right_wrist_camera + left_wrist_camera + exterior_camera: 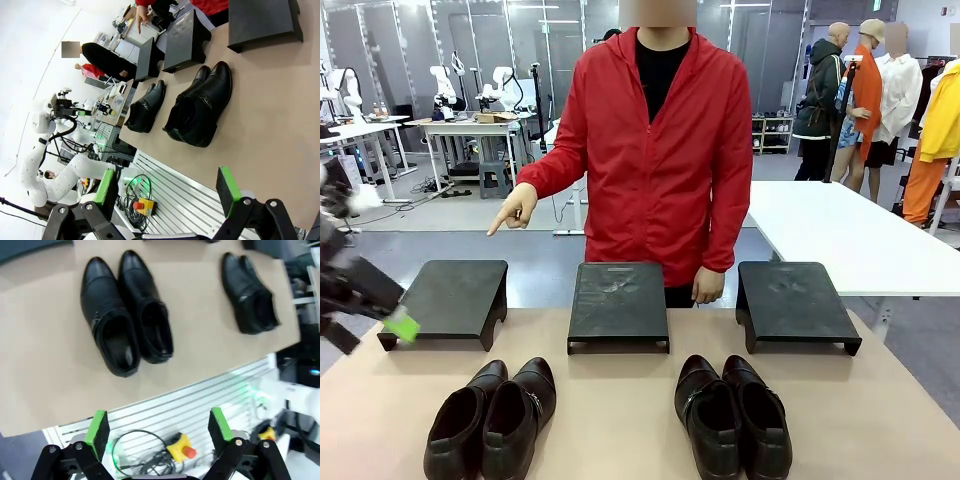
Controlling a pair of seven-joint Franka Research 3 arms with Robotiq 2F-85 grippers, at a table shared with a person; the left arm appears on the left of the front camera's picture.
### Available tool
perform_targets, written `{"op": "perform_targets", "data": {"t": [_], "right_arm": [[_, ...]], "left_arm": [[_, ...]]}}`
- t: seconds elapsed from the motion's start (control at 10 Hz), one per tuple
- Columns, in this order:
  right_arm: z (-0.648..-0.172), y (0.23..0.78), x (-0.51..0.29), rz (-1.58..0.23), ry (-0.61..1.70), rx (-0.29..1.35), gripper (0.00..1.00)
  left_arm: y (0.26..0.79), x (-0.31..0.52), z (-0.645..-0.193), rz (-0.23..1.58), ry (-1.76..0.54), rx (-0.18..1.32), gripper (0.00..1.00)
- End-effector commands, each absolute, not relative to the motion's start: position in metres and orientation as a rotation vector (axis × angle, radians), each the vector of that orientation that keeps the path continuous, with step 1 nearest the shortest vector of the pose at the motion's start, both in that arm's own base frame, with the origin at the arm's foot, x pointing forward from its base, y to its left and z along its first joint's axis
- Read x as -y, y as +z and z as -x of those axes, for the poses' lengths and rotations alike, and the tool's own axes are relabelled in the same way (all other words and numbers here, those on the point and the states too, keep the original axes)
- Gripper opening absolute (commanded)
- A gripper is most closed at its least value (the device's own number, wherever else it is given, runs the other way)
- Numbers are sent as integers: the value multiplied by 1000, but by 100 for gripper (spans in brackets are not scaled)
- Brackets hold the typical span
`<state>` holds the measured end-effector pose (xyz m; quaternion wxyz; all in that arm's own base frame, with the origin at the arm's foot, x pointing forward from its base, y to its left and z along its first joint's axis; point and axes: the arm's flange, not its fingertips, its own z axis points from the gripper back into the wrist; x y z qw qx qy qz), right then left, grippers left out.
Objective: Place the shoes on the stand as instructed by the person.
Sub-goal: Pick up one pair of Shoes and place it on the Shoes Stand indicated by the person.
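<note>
Two pairs of black shoes stand on the table (620, 445), toes toward the person (655, 150), none on a stand yet. The left pair (492, 415) is in front of the left stand (455, 292). The right pair (733, 418) is in front of the gap btw. the mid stand (618, 300) and the right stand (790, 298). In each pair the 2 shoes touch side by side.

The person's one hand (515, 210) points w/ the index finger down toward the left stand. The other hand (707, 287) hangs at the far right corner of the mid stand.

The left gripper (158, 429) is over the table's near edge, fingers spread apart and holding nothing (in the front view it is blurred, just beside the left stand). The right gripper (166, 192) is also by the near edge, its fingers wide apart and empty.
</note>
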<state>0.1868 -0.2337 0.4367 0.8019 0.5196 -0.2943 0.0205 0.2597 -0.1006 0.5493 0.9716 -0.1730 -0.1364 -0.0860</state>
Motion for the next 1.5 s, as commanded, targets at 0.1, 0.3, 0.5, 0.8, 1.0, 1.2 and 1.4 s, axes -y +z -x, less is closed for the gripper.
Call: {"op": "perform_targets", "data": {"t": [0.1,0.3,0.5,0.8,1.0,1.2,1.4], "right_arm": [[-187,438,235,-1117,61,651,100],[-187,438,235,-1117,61,651,100],[-187,438,235,-1117,61,651,100],[-187,438,235,-1117,61,651,100],[-187,438,235,-1117,61,651,100],[-187,438,235,-1117,61,651,100],[-187,438,235,-1117,61,651,100]], "left_arm": [[492,142,-292,100,-94,281,100],[453,164,-298,-2,-76,268,100],[415,171,-306,-16,-12,294,100],[385,170,-309,22,80,283,100],[366,175,-310,52,106,264,100],[350,180,-307,49,105,256,100],[340,183,-302,65,139,238,100]]}}
